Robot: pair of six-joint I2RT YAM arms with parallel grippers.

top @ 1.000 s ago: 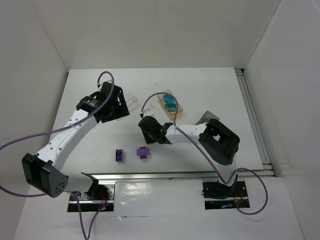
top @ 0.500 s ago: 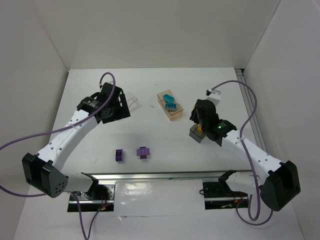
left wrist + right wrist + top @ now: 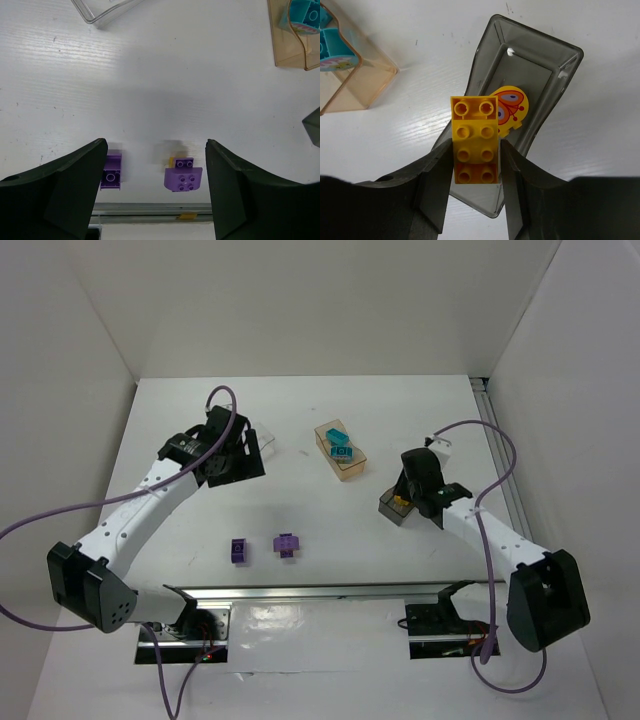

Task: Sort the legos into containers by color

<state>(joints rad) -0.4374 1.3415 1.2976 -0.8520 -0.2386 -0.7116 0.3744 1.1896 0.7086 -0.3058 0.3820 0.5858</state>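
Note:
My right gripper (image 3: 475,156) is opening to let go of an orange-yellow lego (image 3: 474,141) over the near end of the dark smoky grey container (image 3: 540,60). A round yellow piece with a butterfly print (image 3: 512,106) lies inside that container. In the top view the right gripper (image 3: 407,494) is above the grey container (image 3: 389,510). My left gripper (image 3: 156,147) is open and empty, high above two purple legos (image 3: 111,172) (image 3: 184,176). In the top view it (image 3: 236,452) is beside the clear container (image 3: 266,440). The tan-orange container (image 3: 350,466) holds teal legos (image 3: 338,443).
The two purple legos (image 3: 239,551) (image 3: 287,544) lie near the table's front edge, just behind the metal rail (image 3: 330,592). A rail (image 3: 505,480) runs along the table's right side. White walls close in the back and both sides.
My right arm has swung from the table's middle to the right and is now letting go of the yellow lego over the dark grey container. My left gripper has shifted slightly right.

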